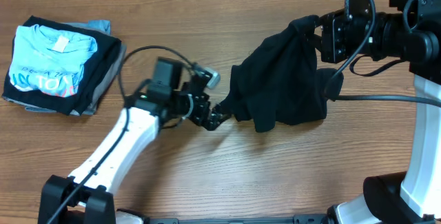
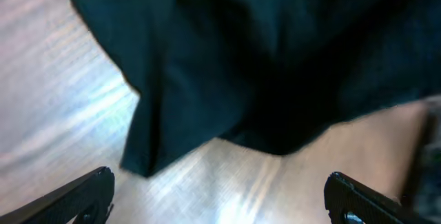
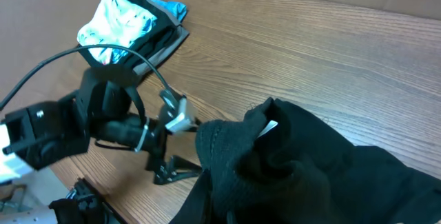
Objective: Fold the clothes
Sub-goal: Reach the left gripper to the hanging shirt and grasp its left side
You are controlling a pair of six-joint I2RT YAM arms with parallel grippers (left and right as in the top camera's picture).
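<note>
The clothes, a plain black T-shirt (image 1: 282, 79), hang bunched above the middle-right of the wooden table, with the lower folds draping down to it. My right gripper (image 1: 315, 32) is shut on the shirt's upper right part and holds it up. In the right wrist view the black cloth (image 3: 310, 169) covers its jaws. My left gripper (image 1: 219, 114) is open and low over the table at the shirt's lower left edge. In the left wrist view the hem (image 2: 275, 58) lies just beyond its wide-apart fingertips (image 2: 89, 193), with bare wood between them.
A stack of folded garments topped by a light blue T-shirt (image 1: 52, 65) (image 3: 131, 24) sits at the far left. The left arm's cable (image 1: 138, 52) loops above the table. The right arm's base (image 1: 413, 182) stands at the bottom edge, right of centre.
</note>
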